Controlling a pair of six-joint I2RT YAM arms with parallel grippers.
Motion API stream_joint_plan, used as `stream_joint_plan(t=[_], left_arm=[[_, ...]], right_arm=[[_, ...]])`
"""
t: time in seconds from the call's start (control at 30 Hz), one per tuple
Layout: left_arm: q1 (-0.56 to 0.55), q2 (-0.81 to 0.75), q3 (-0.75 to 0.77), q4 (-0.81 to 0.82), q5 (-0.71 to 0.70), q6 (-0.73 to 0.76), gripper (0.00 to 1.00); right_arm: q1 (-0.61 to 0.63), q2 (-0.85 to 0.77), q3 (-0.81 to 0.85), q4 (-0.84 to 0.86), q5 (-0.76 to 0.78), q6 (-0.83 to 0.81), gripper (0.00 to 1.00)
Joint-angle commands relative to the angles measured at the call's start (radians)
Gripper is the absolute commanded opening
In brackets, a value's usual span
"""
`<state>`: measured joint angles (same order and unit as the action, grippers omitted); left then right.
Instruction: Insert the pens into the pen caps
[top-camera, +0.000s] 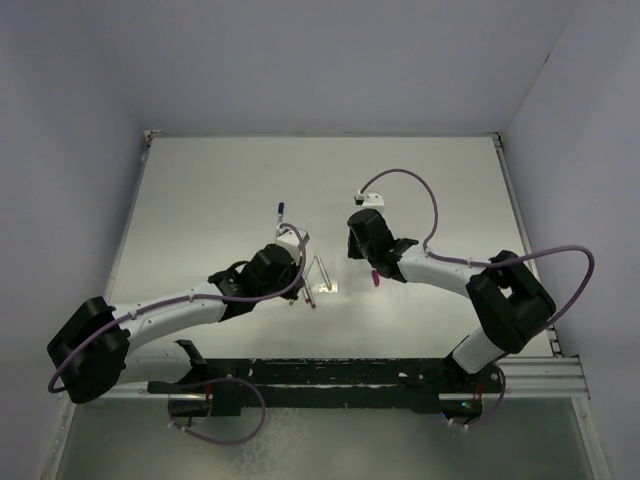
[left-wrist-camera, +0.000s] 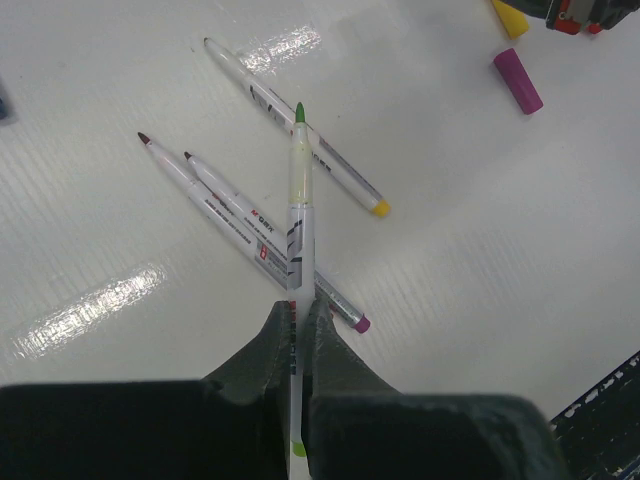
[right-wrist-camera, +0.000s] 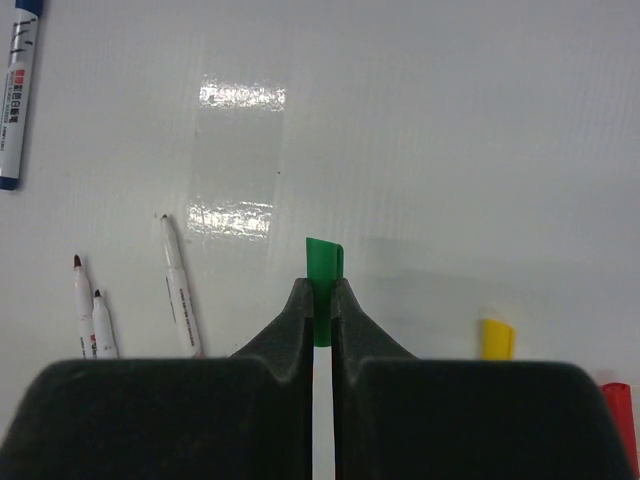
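Observation:
My left gripper (left-wrist-camera: 298, 305) is shut on a whitish pen with a green tip (left-wrist-camera: 298, 190) and holds it above the table; it also shows in the top view (top-camera: 297, 250). My right gripper (right-wrist-camera: 322, 285) is shut on the green cap (right-wrist-camera: 324, 260), whose open end sticks out past the fingertips; it also shows in the top view (top-camera: 358, 245). Three uncapped pens (left-wrist-camera: 255, 225) lie roughly parallel on the table below the held pen. A magenta cap (left-wrist-camera: 518, 80), a yellow cap (right-wrist-camera: 496, 338) and a red cap (right-wrist-camera: 618, 400) lie loose near the right gripper.
A pen with a blue cap on it (top-camera: 281, 214) lies further back on the white table (top-camera: 200, 200); it also shows in the right wrist view (right-wrist-camera: 20, 90). A black rail (top-camera: 330, 375) runs along the near edge. Walls enclose the table on three sides.

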<state>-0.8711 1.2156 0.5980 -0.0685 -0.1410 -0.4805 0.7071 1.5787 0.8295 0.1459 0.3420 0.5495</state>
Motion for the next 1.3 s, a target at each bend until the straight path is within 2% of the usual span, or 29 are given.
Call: stream_joint_plan(t=[0.0, 0.23, 0.5, 0.7, 0.83, 1.13, 1.27], left_arm=[[-0.001, -0.031, -0.001, 0.059, -0.017, 0.036, 0.0], [-0.001, -0.063, -0.031, 0.156, 0.021, 0.064, 0.0], [0.001, -0.13, -0.133, 0.439, 0.167, 0.079, 0.0], [0.001, -0.168, -0.182, 0.583, 0.178, 0.084, 0.0], [0.001, -0.171, -0.223, 0.735, 0.191, 0.072, 0.0], [0.0, -0.113, -0.24, 0.894, 0.188, 0.053, 0.0], [0.0, -0.091, -0.222, 0.914, 0.185, 0.055, 0.0]], right_arm=[[0.005, -0.048, 0.059, 0.046, 0.034, -0.067, 0.0], [0.004, -0.136, 0.031, 0.177, 0.036, -0.1, 0.0], [0.003, -0.273, -0.118, 0.488, -0.047, -0.094, 0.0], [0.004, -0.369, -0.195, 0.602, -0.09, -0.07, 0.0], [0.003, -0.417, -0.282, 0.758, -0.115, -0.057, 0.0], [0.003, -0.403, -0.402, 1.106, -0.161, 0.001, 0.0], [0.004, -0.375, -0.417, 1.243, -0.193, 0.038, 0.0]])
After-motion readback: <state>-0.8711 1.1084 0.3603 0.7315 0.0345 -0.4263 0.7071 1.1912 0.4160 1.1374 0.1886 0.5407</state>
